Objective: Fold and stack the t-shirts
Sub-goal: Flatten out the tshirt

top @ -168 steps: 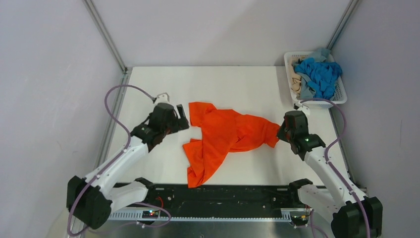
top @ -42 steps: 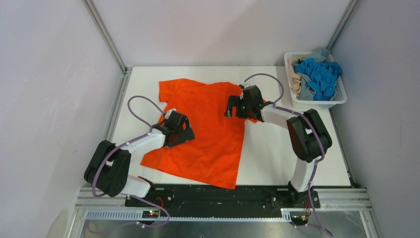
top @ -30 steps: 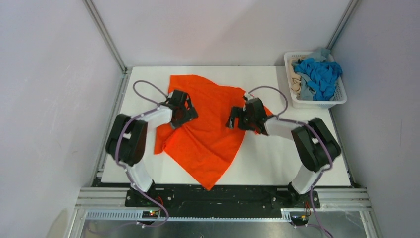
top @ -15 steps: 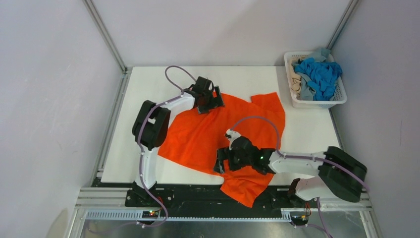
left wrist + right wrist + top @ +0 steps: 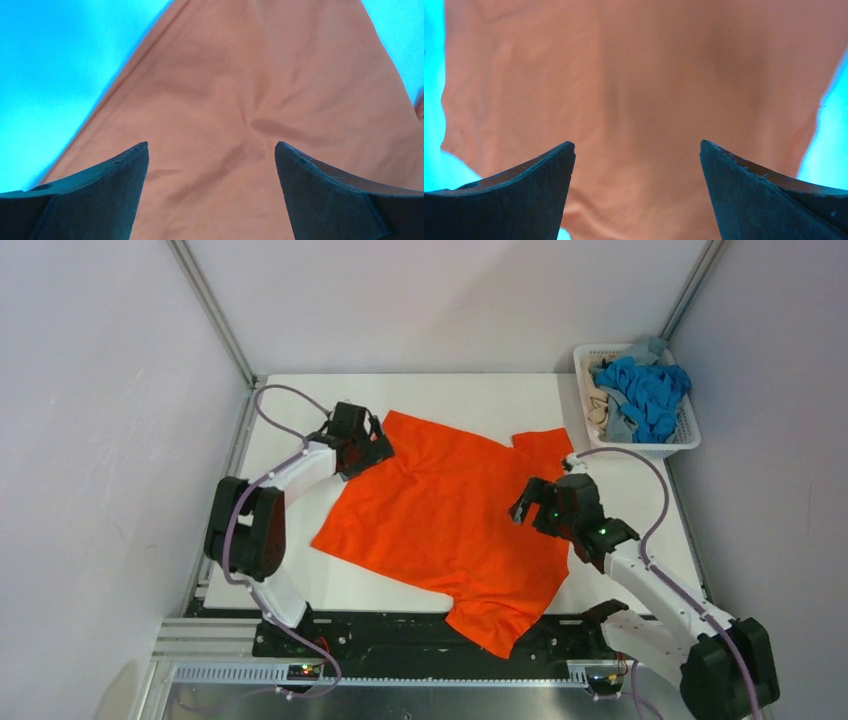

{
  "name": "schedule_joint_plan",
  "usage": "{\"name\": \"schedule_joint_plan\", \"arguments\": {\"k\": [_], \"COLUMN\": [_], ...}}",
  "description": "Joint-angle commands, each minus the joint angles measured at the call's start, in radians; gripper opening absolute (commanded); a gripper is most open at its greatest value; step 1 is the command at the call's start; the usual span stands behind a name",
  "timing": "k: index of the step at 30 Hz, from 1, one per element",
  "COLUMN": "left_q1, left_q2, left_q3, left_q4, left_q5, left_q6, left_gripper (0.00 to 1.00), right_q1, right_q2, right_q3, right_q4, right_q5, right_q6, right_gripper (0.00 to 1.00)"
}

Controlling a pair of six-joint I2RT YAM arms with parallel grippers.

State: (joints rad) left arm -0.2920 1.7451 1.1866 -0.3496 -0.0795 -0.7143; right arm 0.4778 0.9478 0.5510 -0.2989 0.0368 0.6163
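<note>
An orange t-shirt (image 5: 450, 515) lies spread nearly flat across the middle of the table, one corner hanging over the near edge. My left gripper (image 5: 368, 448) hovers open over the shirt's far left corner; in the left wrist view its gripper (image 5: 211, 150) has only orange cloth (image 5: 240, 100) below, nothing between the fingers. My right gripper (image 5: 528, 508) stands open above the shirt's right side, and the right wrist view shows the gripper (image 5: 636, 150) over flat orange cloth (image 5: 639, 75). More t-shirts, bright blue (image 5: 648, 390), grey-blue and beige, sit piled in the basket.
A white slotted basket (image 5: 685, 435) stands at the table's far right corner. Metal frame posts rise at the back corners. Bare white table (image 5: 280, 550) shows left of the shirt and along the far edge.
The shirt has been spread flatter and shifted. My left gripper drew back to the shirt's far left corner. My right gripper swung from the near middle to the right side, jaws fully apart.
</note>
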Motion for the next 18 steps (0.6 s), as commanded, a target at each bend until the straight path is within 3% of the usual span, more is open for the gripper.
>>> {"name": "schedule_joint_plan", "arguments": {"k": [1, 6, 10, 18], "left_q1": [-0.050, -0.147, -0.166, -0.135], "left_q2": [-0.107, -0.128, -0.082, -0.082], "left_q3": [-0.060, -0.095, -0.147, -0.276], "left_q4": [0.008, 0.021, 0.048, 0.058], "left_q5": [0.021, 0.069, 0.123, 0.058], "left_q6": [0.016, 0.066, 0.052, 0.009], "left_gripper": [1.00, 1.00, 1.00, 1.00], "right_q1": [-0.207, -0.371, -0.376, -0.375], "right_q2": [0.040, 0.179, 0.372, 0.706], "right_q3": [0.026, 0.087, 0.245, 0.476], "right_q4": [-0.016, 0.116, 0.097, 0.071], "right_q5": [-0.007, -0.089, -0.041, -0.023], "right_q6": [-0.011, -0.074, -0.165, -0.174], "right_gripper": [0.99, 1.00, 0.99, 0.99]}}
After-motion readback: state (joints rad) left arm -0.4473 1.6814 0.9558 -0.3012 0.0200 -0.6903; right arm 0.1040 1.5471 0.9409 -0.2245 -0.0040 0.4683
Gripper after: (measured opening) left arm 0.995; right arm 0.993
